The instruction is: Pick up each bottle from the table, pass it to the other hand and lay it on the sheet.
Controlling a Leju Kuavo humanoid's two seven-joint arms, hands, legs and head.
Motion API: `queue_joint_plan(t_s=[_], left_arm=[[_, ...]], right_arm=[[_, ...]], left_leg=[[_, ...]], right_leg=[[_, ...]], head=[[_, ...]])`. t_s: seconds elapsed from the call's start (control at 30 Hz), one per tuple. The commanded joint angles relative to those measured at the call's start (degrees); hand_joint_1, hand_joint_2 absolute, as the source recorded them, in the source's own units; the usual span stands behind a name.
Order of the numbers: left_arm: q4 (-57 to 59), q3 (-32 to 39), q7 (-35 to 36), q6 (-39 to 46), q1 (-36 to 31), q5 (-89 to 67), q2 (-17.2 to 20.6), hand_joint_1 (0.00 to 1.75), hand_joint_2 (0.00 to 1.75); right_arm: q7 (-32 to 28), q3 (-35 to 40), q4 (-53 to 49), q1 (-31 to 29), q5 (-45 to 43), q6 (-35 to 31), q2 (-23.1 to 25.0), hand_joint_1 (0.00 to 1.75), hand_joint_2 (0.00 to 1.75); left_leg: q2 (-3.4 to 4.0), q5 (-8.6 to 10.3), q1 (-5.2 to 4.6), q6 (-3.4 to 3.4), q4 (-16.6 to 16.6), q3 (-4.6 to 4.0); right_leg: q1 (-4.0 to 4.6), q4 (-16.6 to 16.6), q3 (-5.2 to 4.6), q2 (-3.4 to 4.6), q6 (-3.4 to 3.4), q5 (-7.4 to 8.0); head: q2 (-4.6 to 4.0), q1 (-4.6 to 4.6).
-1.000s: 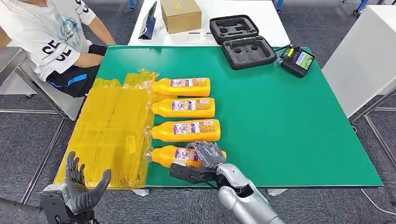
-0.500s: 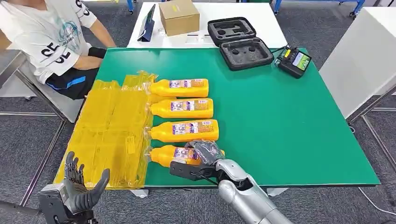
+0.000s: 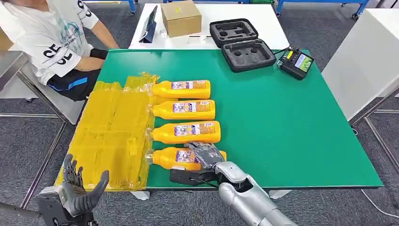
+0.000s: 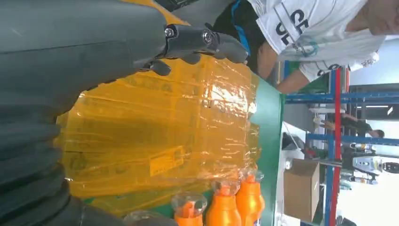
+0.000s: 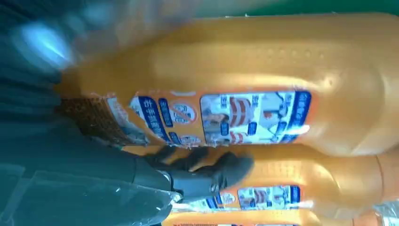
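Orange nearest bottle [image 3: 175, 157] lies under open right hand [image 3: 205, 155] fingers [image 5: 221, 170]; left hand [image 3: 77, 188] open, empty.

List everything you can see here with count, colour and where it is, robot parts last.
bottles: four, orange, lying in a row on the green table, necks toward the sheet
sheet: one, yellow, left part of the table
table: one, green
foam-lined case: one, black, open, far edge
handheld controller: one, black, far right corner
cardboard box: one, brown, white table behind
person: one, white shirt, seated far left
left hand: fingers spread, below the sheet's near edge
right hand: on the nearest bottle
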Motion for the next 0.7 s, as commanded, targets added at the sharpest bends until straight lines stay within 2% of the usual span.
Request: queue_joint_plan(t_s=[0.03, 0.33, 0.37, 0.4, 0.43, 0.47, 0.7], left_arm=[[1.61, 0.45, -0.04, 0.11, -0.76, 0.22, -0.25, 0.0, 1.75], [1.65, 0.78, -0.06, 0.25, -0.23, 0.19, -0.25, 0.0, 1.75], [1.19, 0.98, -0.07, 0.47, 0.27, 0.22, -0.68, 0.0, 1.75], [1.19, 0.98, -0.07, 0.47, 0.27, 0.22, -0.68, 0.0, 1.75], [1.02, 1.19, -0.14, 0.34, 0.51, 0.38, -0.94, 0.0, 1.75], [0.99, 1.28, -0.15, 0.29, 0.56, 0.41, -1.01, 0.0, 1.75], [1.36, 2.02, -0.32, -0.61, 0.27, 0.11, -1.57, 0.0, 1.75]], right_arm=[[0.18, 2.56, 6.83, 0.09, -0.1, 1.08, -1.27, 0.0, 1.75], [0.11, 2.63, 7.49, 0.09, -0.01, 1.06, -1.51, 0.02, 1.75], [-0.19, 2.74, 8.0, 0.15, -0.06, 0.96, -1.61, 0.16, 1.75], [-0.19, 2.74, 8.0, 0.15, -0.06, 0.96, -1.61, 1.48, 1.75], [-0.55, 2.72, 8.42, 0.11, -0.27, 0.74, -1.61, 1.69, 1.75], [-0.66, 2.72, 8.51, 0.12, -0.33, 0.65, -1.65, 1.75, 1.75], [-6.5, 0.74, 6.76, 0.55, -6.69, 0.31, -1.17, 1.75, 1.75]], left_leg=[[-0.22, 0.03, 0.01, 0.03, -0.11, 0.12], [-0.19, -0.03, -0.04, 0.14, -0.1, 0.15], [-0.26, -0.02, -0.02, 0.14, -0.14, 0.17], [-0.19, -0.06, -0.03, 0.14, -0.11, 0.16], [-0.25, -0.05, -0.02, 0.13, -0.15, 0.18], [-0.19, -0.06, -0.02, 0.13, -0.11, 0.18], [-0.22, -0.08, -0.01, 0.13, -0.08, 0.31]], right_leg=[[0.0, -0.13, 0.19, -0.17, 0.0, -0.04], [-0.01, -0.11, 0.24, -0.13, 0.04, -0.08], [0.0, -0.17, 0.27, -0.16, 0.03, -0.07], [-0.01, -0.13, 0.25, -0.13, 0.03, -0.08], [0.01, -0.18, 0.29, -0.16, 0.02, -0.08], [0.01, -0.15, 0.27, -0.12, 0.03, -0.07], [0.01, -0.13, 0.31, -0.16, 0.0, -0.15]], head=[[0.0, 0.0], [0.0, 0.0], [0.0, 0.0], [0.0, 0.0], [0.0, 0.0], [0.0, 0.0], [0.0, 0.02]])
